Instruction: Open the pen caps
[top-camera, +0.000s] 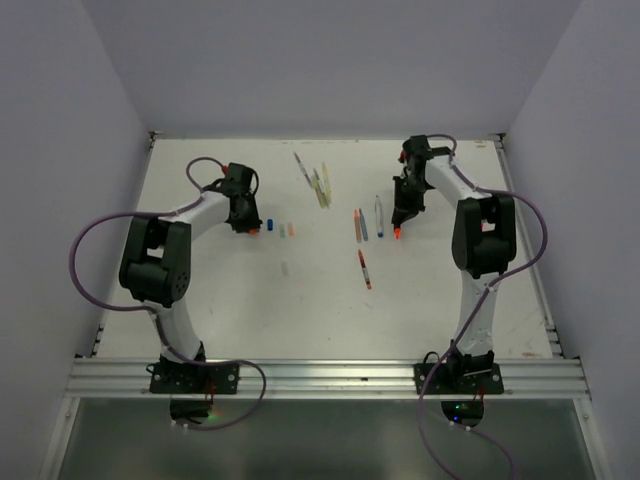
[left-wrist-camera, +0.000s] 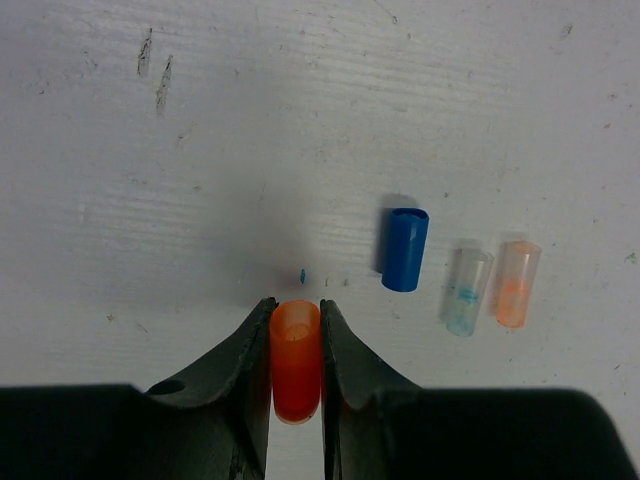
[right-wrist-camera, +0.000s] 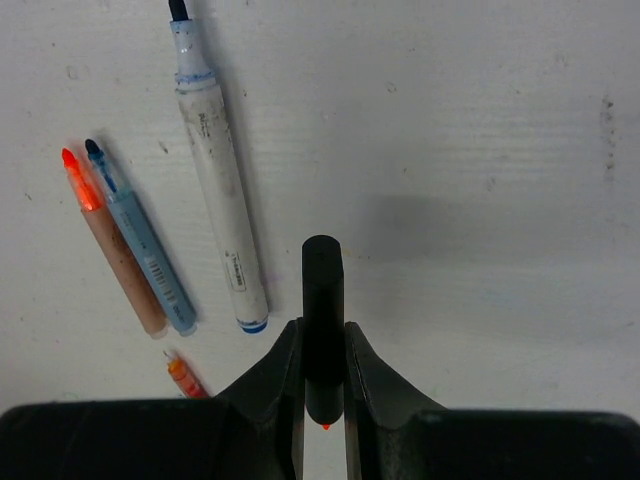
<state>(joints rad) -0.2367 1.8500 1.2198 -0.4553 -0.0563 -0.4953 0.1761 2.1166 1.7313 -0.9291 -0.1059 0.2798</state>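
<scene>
My left gripper is shut on an orange pen cap, just above the table; it sits at the left-centre of the top view. A blue cap, a clear cap tinted blue and a clear cap tinted orange lie loose to its right. My right gripper is shut on a black pen body with a bare orange tip; it is at the right in the top view.
Uncapped pens lie left of the right gripper: a white marker, a light blue pen, an orange pen and a red pen. Yellow-green highlighters and a thin pen lie farther back. A clear cap lies nearer.
</scene>
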